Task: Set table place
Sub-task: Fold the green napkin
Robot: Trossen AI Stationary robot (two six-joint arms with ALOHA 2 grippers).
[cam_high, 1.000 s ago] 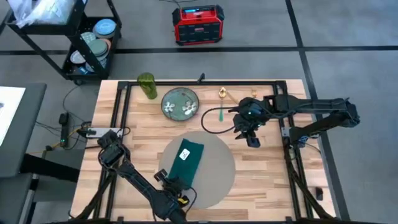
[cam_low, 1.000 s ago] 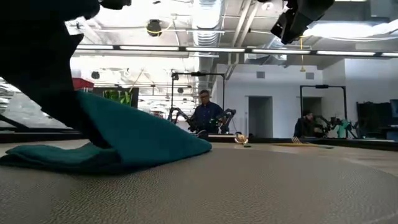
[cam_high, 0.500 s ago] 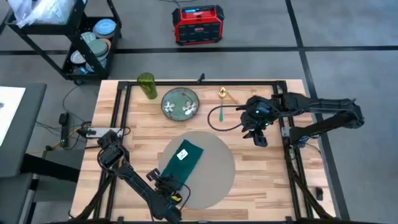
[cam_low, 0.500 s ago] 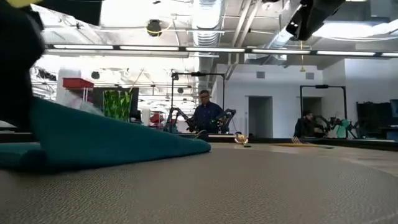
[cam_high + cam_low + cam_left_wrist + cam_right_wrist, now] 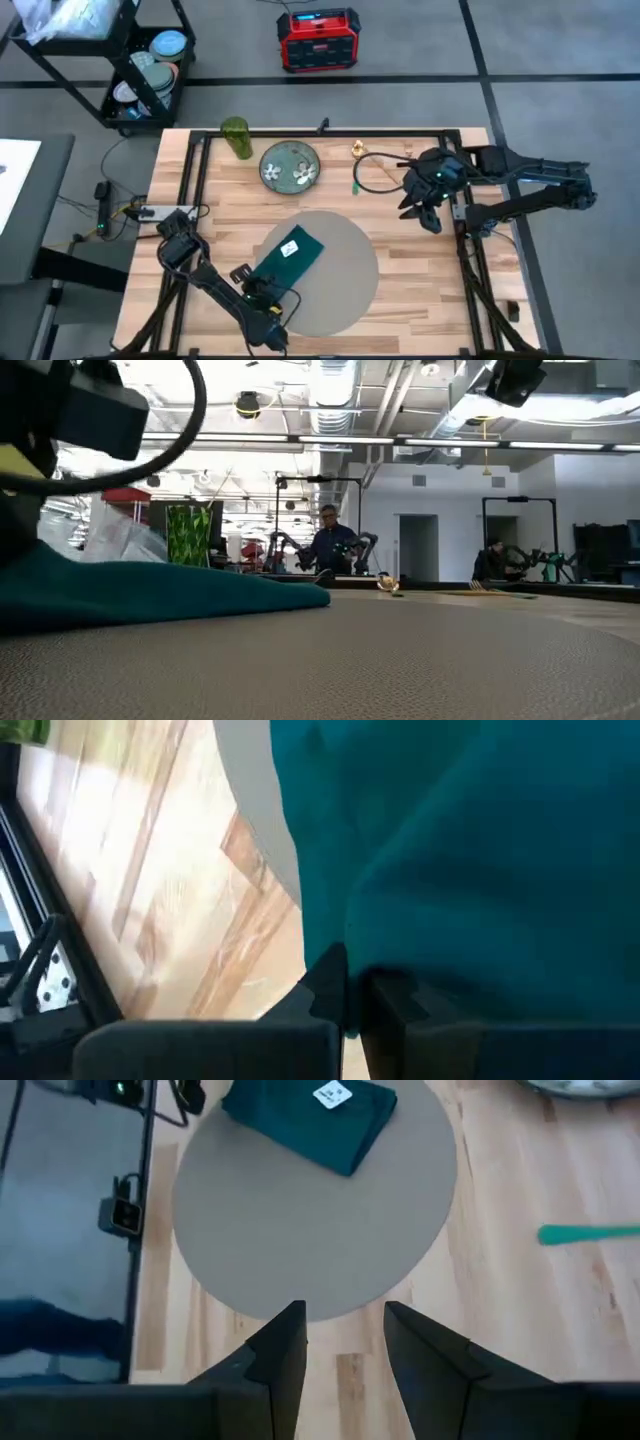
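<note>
While the left gripper [image 5: 262,293] sits low over the near-left edge of the placemat [image 5: 340,285], its fingers are pressed together on the near end of a folded teal cloth [image 5: 290,255]. In the left wrist view the cloth [image 5: 470,860] fills most of the picture, pinched between the dark fingers [image 5: 325,985]. The cloth lies on the left part of the placemat, angled, with a white tag [image 5: 292,248] on top. The placemat is round, grey-beige, and lies at the middle of the table's [image 5: 420,290] near half.

Over the right side of the table, the right gripper [image 5: 428,215] hangs in the air, well apart from the placemat. Its fingers [image 5: 280,1345] are spread, with nothing between them.

Along the far edge of the table stand a green cup [image 5: 236,137], a green patterned plate [image 5: 290,165] just beside it, and a small gold object [image 5: 357,151]. A green-handled utensil [image 5: 355,184] lies between the plate and the right arm.

Beyond the table are a black shelf cart [image 5: 140,70] and a red box [image 5: 318,38] on the floor. In the low view, a person [image 5: 330,545] sits far behind the table.
</note>
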